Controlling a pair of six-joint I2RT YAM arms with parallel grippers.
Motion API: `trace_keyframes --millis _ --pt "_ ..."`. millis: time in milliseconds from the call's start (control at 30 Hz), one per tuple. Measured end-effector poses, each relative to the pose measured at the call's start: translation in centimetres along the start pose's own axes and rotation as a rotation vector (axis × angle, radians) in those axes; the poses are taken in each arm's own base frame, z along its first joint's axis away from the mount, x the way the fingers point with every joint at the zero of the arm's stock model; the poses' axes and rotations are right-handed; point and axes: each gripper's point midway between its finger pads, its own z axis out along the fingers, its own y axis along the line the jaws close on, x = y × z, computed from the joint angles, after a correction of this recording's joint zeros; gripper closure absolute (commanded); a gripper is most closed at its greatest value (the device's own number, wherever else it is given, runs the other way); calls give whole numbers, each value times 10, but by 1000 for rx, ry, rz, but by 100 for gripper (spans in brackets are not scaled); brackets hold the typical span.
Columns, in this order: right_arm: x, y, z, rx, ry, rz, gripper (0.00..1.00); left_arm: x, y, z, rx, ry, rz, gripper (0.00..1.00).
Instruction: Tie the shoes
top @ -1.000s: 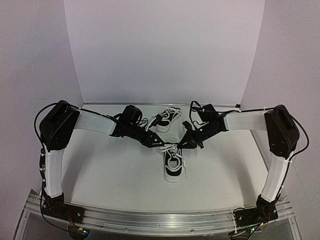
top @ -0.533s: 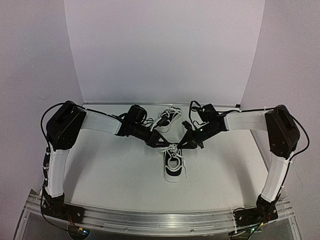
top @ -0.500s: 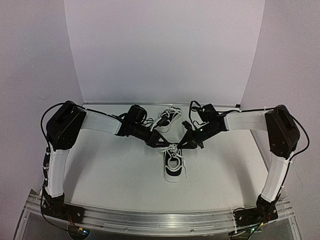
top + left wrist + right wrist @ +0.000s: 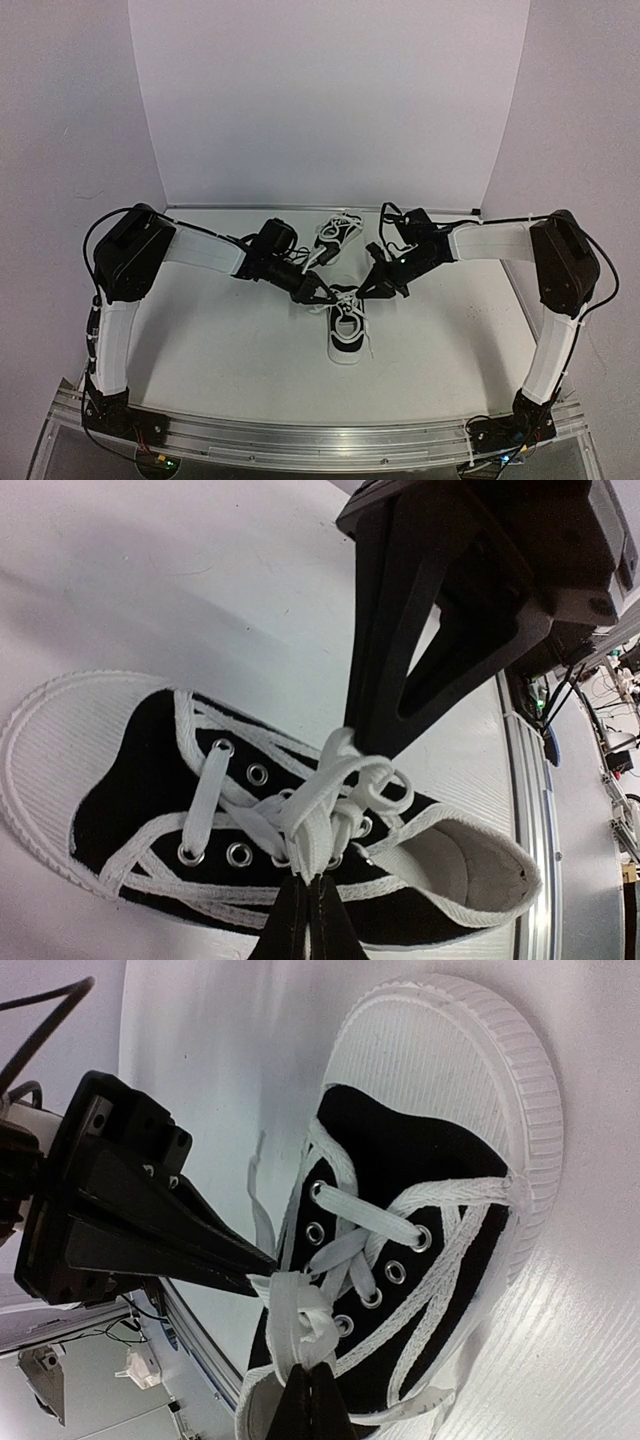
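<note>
The nearer of the shoes [image 4: 347, 335] lies mid-table, a black sneaker with a white sole, its toe toward the back wall. The other shoe [image 4: 338, 237] sits behind it near the back wall. My left gripper [image 4: 322, 296] is at the near shoe's left side, shut on a loop of white lace [image 4: 322, 810]. In the left wrist view its fingertips [image 4: 308, 882] pinch the flat lace just above the eyelets. My right gripper [image 4: 368, 291] comes in from the right, shut on the other lace loop [image 4: 296, 1312], its tips [image 4: 311, 1378] at the lace knot.
A white backdrop wall [image 4: 330, 100] closes off the table's far side. An aluminium rail [image 4: 320, 440] with both arm bases runs along the near edge. Loose lace ends [image 4: 368, 343] trail beside the near shoe.
My left gripper has slid slightly right at the near shoe, shut on a lace loop. The right gripper has stayed shut in place.
</note>
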Motion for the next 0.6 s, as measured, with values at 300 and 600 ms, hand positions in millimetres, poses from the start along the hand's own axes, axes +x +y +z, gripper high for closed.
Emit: trace_keyframes --millis 300,600 --pt "-5 -4 -11 45 -52 9 100 8 -4 -14 -65 9 -10 100" --pt "-3 -21 -20 93 -81 44 100 -2 -4 -26 -123 -5 4 100"
